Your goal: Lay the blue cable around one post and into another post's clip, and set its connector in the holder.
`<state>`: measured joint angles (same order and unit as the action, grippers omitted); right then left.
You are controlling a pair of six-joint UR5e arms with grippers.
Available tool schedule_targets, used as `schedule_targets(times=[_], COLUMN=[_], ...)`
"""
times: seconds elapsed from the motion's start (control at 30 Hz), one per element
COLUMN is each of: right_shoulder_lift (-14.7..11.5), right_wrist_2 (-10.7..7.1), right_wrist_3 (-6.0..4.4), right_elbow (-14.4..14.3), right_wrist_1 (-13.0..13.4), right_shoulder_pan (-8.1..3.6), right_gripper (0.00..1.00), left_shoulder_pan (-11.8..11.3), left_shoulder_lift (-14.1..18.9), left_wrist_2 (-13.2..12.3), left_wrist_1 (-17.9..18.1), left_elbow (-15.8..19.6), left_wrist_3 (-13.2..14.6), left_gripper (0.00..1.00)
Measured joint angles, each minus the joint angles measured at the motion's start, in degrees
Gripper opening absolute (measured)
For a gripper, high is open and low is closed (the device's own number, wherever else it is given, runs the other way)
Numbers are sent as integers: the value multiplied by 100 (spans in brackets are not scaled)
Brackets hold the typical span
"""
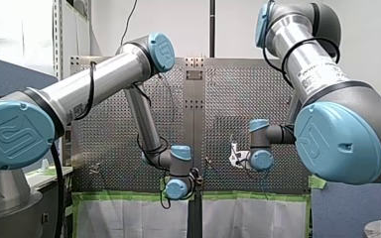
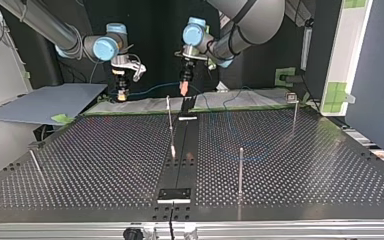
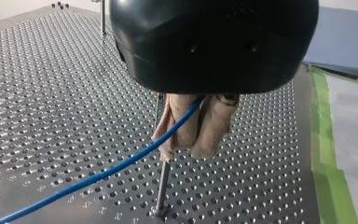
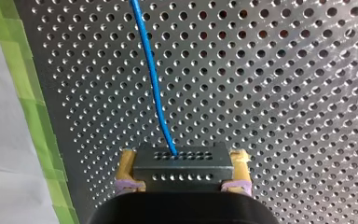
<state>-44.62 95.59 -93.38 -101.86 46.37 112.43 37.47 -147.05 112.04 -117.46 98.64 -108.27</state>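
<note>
Our left end effector (image 3: 186, 147) is clamped on the blue cable (image 3: 98, 175) just above a post (image 3: 162, 186), our right end effector (image 4: 182, 179) grips the connector (image 4: 182, 165) over the tabletop (image 4: 284, 93) — we'd hold the run lightly taut and dip low around that post — no yanking.

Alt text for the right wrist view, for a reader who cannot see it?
My right hand grips a dark connector block between its pads; the blue cable runs from the block ahead over the perforated table, green tape along its edge.
</note>
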Motion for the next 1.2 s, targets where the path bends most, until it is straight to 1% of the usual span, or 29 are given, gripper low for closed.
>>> schedule_targets(times=[0.23,0.4,0.43,0.47,0.53,0.67,0.73,0.8,1.07,1.2], right_shoulder_lift=[0,1,0,0,0,0,0,0,0,0], right_wrist_2=[-116,-232,-241,-247,-254,-258,-259,-260,-260,-262], right_wrist_3=[-28,-48,-49,-49,-44,-31,-24,-20,-27,-47], right_elbow=[17,17,17,16,14,23,38,50,68,72], right_wrist_1=[-11,-12,-13,-13,-17,-25,-41,-53,-69,-72], right_shoulder_pan=[-127,-172,-175,-179,-181,-190,-202,-212,-246,-310], right_gripper=[33,33,33,33,33,33,33,33,33,33], left_shoulder_pan=[-42,-44,-47,-51,-64,-102,-123,-149,-200,-196], left_shoulder_lift=[1,0,1,2,2,4,5,5,5,2], left_wrist_2=[98,109,108,104,77,-90,-185,-220,-68,69], left_wrist_1=[-216,-290,-291,-293,-290,-294,-300,-303,-352,-378], left_elbow=[-209,-373,-395,-416,-455,-500,-510,-517,-521,-522], left_wrist_3=[156,160,150,137,87,-1,-9,9,259,435], left_gripper=[16,16,14,14,4,4,4,4,4,4])
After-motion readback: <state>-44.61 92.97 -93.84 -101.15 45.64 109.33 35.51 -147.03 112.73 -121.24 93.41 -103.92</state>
